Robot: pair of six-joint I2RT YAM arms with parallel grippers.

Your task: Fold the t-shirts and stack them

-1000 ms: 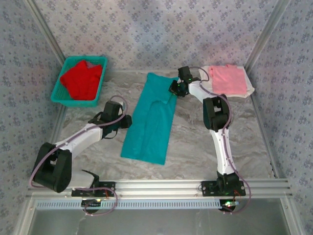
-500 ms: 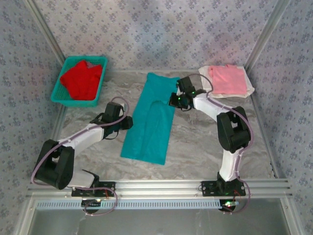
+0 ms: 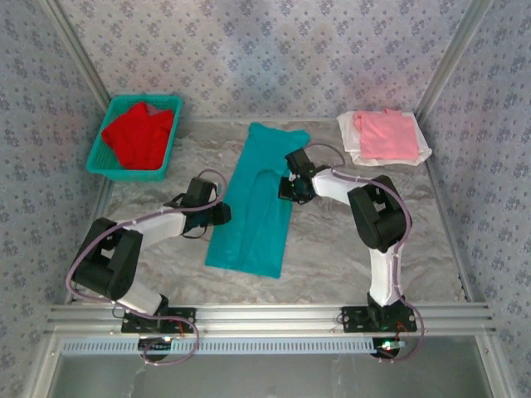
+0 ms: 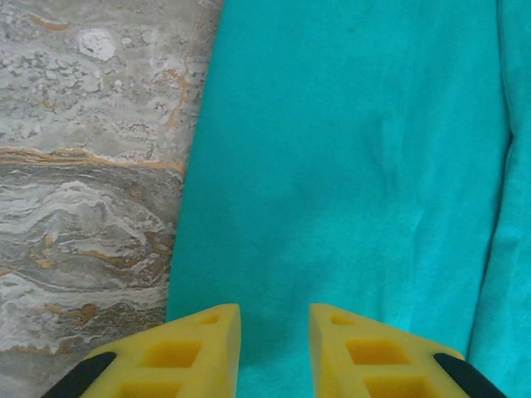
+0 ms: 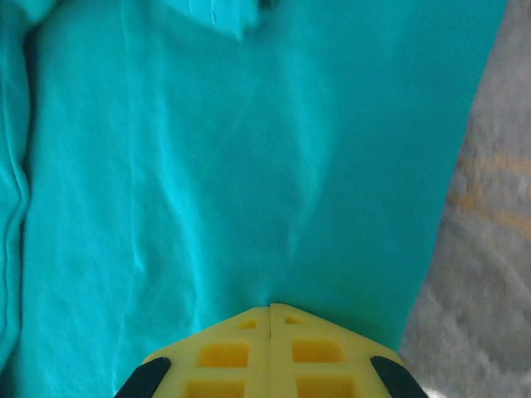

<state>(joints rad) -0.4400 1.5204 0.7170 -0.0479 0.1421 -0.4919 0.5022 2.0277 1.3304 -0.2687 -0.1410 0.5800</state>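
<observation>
Along the edges of the shirt (image 3: 249,228), the right gripper (image 5: 270,308) pinches shut on a thin fold while the left gripper (image 4: 274,313) sits slightly open and empty, so lifting could skew it.

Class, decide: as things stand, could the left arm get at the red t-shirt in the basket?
Probably yes. The left gripper, open at the left edge of the teal t-shirt, holds nothing, and nothing stands between it and the open-topped basket holding the red t-shirt.

right fingers (image 5: 220,355) moved nearer, pinching teal t-shirt (image 3: 253,225)
</observation>
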